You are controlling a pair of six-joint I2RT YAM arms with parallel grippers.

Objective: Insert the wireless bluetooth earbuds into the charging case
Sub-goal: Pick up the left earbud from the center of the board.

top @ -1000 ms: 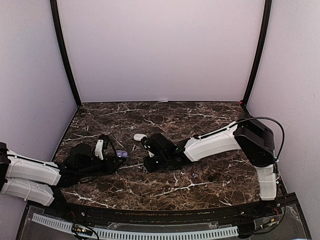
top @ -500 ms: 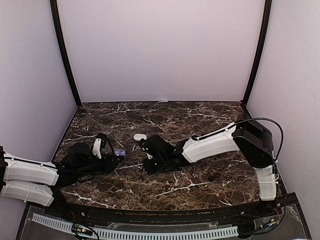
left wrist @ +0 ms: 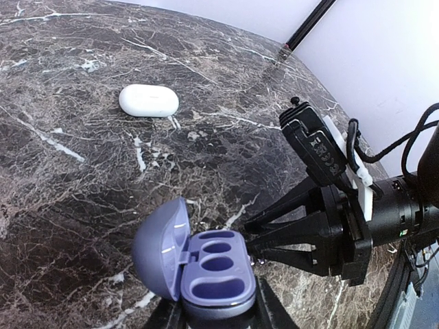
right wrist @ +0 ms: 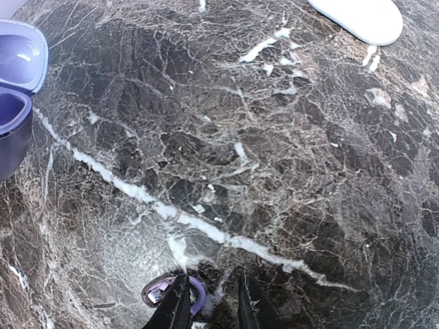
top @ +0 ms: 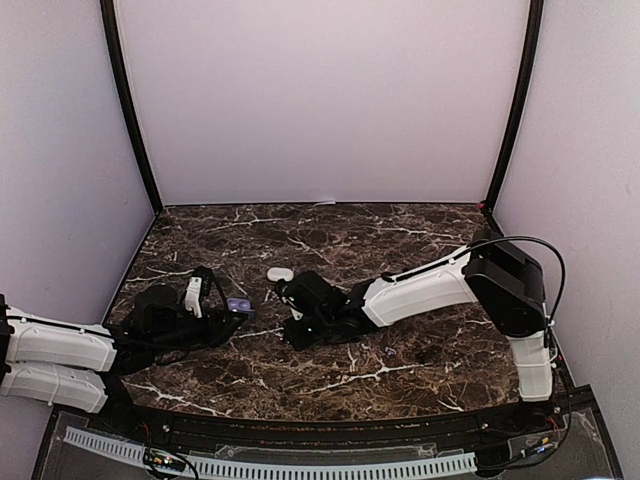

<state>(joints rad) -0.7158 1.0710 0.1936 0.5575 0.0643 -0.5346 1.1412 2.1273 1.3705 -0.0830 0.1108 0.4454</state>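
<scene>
Tabletop point(top: 420, 235): dark marble.
Left pincer point(left wrist: 212, 314): clamps the open purple case point(left wrist: 216, 271) toward the left edge.
Right pincer point(right wrist: 214, 308): narrow gap, nothing between.
Purple earbud point(right wrist: 156, 289): mid-tabletop, under one fingertip point(right wrist: 180, 305).
Next move: recentre so the earbud sits between the fingers, then close.

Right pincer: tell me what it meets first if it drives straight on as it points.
Probably the marble table: the right pincer aims at bare stone, with the open purple case off to one side and a purple earbud by its tip. Depth is unclear.
</scene>
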